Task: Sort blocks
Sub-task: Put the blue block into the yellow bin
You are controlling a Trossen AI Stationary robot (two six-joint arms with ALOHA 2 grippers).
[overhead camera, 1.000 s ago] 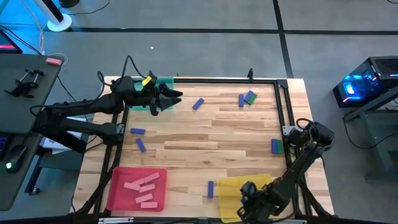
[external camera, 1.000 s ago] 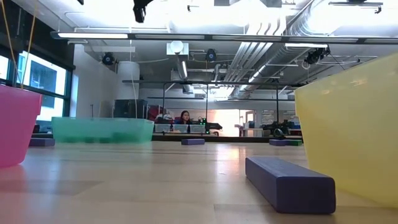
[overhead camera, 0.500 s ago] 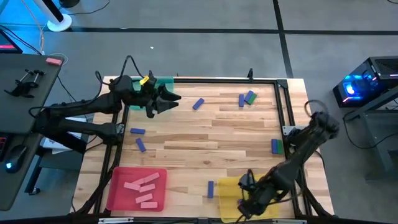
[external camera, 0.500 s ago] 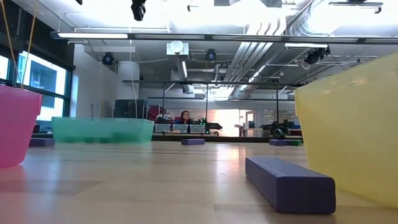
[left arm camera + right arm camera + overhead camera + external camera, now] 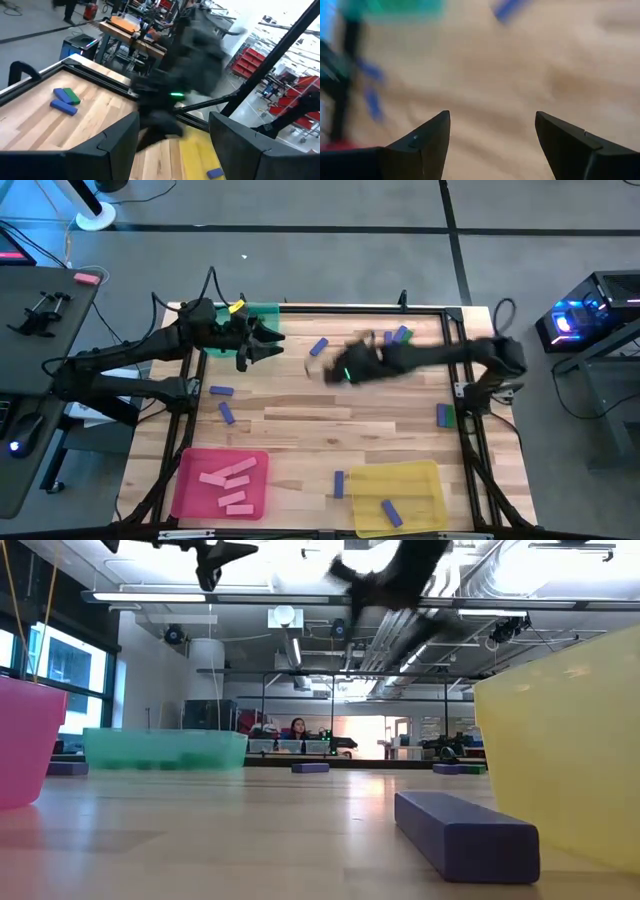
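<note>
Blocks are lying scattered on the table (image 5: pixel 300 405), with the green tray (image 5: pixel 264 312) in the far left corner serving as landmark. One blue block (image 5: pixel 318 347) is sitting just to the right of that tray, a blue and green pair (image 5: pixel 397 337) farther right along the same far edge, two blue ones (image 5: pixel 223 402) nearer the front below the tray, and another pair (image 5: pixel 444 415) at the right edge. Pink ones are resting in the red tray (image 5: pixel 186 480), one blue in the yellow tray (image 5: pixel 432 480). The right hand (image 5: pixel 338 370) is hanging with fingers spread, near the blue block beside the green tray. The left hand (image 5: pixel 262 346) is waiting at the tray's front edge, its fingers also parted. These bars are looking light, stiff and smooth, so pinching across the narrow sides at mid-length seems best.
</note>
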